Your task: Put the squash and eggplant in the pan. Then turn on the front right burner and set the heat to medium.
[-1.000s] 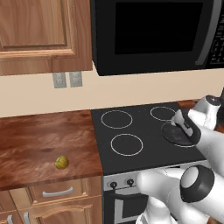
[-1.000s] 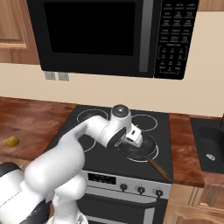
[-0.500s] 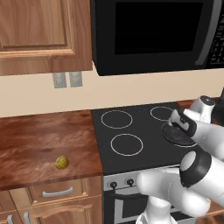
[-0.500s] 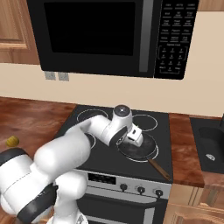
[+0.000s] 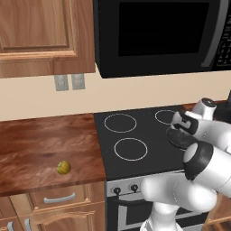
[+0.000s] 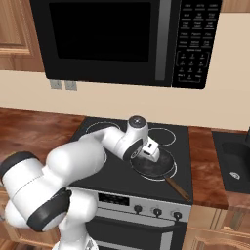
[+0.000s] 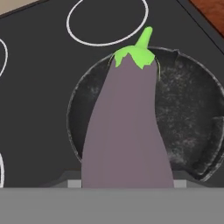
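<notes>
Over the pan point(image 7: 192, 127), the gripper point(image 6: 146, 152) holds the eggplant point(image 7: 127, 131) clamped, stem toward 12 o'clock, not yet released. Squash point(image 5: 63, 167) waits on the counter point(image 5: 40, 140), well apart at 9 o'clock (burner untouched, I judge). Since earlier, only the elbow has swung; the hand has barely shifted.

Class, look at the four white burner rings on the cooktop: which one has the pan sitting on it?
The front right burner, nearest the oven knobs on the sink side; the dark pan covers it, while the other three rings lie bare.
</notes>
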Controlling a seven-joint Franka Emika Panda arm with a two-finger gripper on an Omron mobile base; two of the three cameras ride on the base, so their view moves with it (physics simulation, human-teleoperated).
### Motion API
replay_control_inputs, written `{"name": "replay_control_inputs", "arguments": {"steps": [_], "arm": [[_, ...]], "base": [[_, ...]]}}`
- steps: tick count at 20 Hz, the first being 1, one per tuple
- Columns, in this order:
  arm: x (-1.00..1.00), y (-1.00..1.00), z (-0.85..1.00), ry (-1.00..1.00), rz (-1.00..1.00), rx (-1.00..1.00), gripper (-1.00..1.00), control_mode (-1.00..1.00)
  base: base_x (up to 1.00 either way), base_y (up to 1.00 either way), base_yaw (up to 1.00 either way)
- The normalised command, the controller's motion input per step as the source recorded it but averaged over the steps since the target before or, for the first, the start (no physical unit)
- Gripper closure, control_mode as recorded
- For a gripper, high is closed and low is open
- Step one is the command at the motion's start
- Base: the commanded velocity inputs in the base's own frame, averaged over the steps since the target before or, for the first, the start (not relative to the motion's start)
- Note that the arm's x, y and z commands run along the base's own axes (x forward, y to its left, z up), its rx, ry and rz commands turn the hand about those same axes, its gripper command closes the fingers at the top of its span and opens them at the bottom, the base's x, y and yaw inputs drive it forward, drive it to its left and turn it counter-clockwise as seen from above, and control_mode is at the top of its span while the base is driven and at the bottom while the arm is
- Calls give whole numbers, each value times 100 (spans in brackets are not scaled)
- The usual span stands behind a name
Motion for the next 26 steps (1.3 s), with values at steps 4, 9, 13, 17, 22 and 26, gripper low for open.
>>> {"name": "replay_control_inputs", "arguments": {"steps": [4,9,13,17,22,26], "arm": [[14,0,-12,1,0,0,100,-100],[12,0,-16,0,0,0,100,-100],[10,0,-20,2,0,0,100,-100],[9,0,-19,1,0,0,100,-100],[10,0,-19,2,0,0,100,-100],[10,-1,-18,2,0,0,100,-100]], "base": [[0,0,0],[0,0,0],[0,0,0],[0,0,0],[0,0,0],[0,0,0]]}}
